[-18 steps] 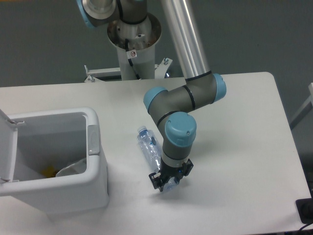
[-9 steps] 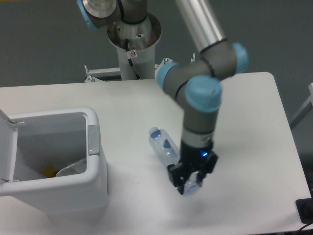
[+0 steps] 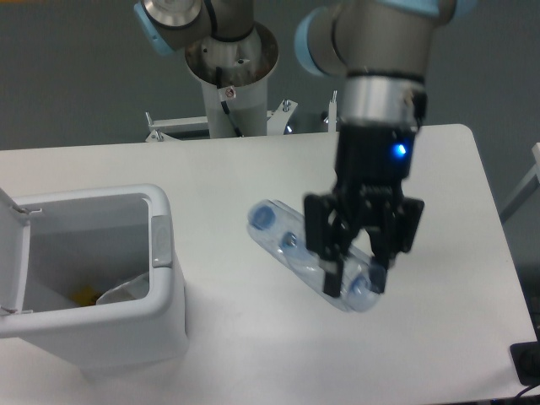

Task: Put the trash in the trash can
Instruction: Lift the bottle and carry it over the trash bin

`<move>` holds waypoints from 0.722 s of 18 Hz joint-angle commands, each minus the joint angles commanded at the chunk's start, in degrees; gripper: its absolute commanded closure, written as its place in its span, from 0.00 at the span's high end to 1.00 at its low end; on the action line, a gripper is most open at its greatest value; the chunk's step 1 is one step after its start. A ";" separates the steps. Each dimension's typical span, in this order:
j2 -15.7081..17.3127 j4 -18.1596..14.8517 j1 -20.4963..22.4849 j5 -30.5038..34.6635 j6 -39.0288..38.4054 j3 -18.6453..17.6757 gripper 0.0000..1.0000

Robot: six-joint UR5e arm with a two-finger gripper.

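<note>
Currently: claw (image 3: 354, 283) clamped on bottle (image 3: 305, 263) near its base, clear of bench (image 3: 439, 169); carry level toward left-edge bin (image 3: 160, 316), releasing only over its open mouth.

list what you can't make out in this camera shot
- Bottle: its lower end sits behind the end effector, so the grip contact is hidden.
- Trash can: the near wall hides most of the inside; its contents are unclear.
- Trash can lid: cut off by the left edge.
</note>
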 joint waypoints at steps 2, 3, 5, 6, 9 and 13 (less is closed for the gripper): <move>2.28 0.44 -2.81 0.00 0.26 -2.01 0.56; 2.47 1.92 -4.13 0.00 0.35 -2.72 0.56; 2.21 4.74 -6.24 0.17 0.70 -3.17 0.56; 1.94 5.27 -7.39 0.26 1.23 -3.25 0.56; 0.28 7.38 -11.08 0.44 2.28 -3.26 0.56; -2.45 7.39 -13.19 0.53 4.92 -3.52 0.57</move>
